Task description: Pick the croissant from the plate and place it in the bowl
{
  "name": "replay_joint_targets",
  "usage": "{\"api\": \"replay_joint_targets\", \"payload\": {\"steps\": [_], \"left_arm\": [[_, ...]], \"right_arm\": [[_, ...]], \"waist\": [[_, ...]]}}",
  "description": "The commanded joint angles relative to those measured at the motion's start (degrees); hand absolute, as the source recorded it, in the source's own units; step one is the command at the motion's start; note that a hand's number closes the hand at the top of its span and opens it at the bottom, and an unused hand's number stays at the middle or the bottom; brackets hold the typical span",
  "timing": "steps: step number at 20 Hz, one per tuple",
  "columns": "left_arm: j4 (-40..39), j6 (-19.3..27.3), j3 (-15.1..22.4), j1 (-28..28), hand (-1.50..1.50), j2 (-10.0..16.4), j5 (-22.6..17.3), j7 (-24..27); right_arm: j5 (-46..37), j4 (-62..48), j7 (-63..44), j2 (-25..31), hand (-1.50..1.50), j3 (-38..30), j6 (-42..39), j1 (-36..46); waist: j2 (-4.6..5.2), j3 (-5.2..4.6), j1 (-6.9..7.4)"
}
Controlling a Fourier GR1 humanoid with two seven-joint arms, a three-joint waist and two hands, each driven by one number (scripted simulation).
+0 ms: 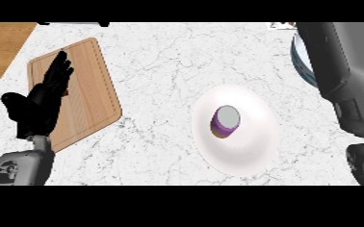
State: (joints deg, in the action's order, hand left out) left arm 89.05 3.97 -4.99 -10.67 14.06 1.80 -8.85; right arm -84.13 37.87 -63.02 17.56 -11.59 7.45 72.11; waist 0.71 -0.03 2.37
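Note:
A white plate (245,146) lies on the marble counter right of centre. On it stands a small purple cylinder with a grey top (226,120), with a brown sliver along its lower left side; no croissant shape is plain. A blue-rimmed bowl (301,62) shows at the right edge, mostly hidden behind my right forearm (328,53), which runs up to the top of the view. The right hand itself is out of sight. My left hand (44,98) rests open, fingers up, over the cutting board at the left.
A wooden cutting board (89,96) lies on the left of the counter under the left hand. A brown wooden surface (13,41) fills the top left corner. A small object (282,25) peeks in at the top right.

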Motion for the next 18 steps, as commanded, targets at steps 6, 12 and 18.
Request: {"api": "replay_joint_targets", "payload": {"steps": [6, 12, 18], "left_arm": [[-1.29, -0.38, -2.44, -1.34, 0.0, 1.31, -0.71, -0.43], [-2.16, -0.64, -0.91, -0.71, 0.0, -0.53, -0.12, 0.81], [-3.71, -0.26, -1.68, -1.97, 0.0, -0.46, 0.4, 2.25]], "right_arm": [[4.12, -2.27, 5.18, 4.69, 1.5, -7.48, 15.51, -7.11], [6.82, -11.97, 12.69, 9.79, 1.5, -11.35, 21.01, -6.51], [10.03, -17.74, 19.41, 14.13, 1.5, -14.88, 26.75, -8.29]], "waist": [[-0.28, 0.06, -1.61], [0.05, 0.07, -0.68], [0.5, 0.11, -0.15]]}}
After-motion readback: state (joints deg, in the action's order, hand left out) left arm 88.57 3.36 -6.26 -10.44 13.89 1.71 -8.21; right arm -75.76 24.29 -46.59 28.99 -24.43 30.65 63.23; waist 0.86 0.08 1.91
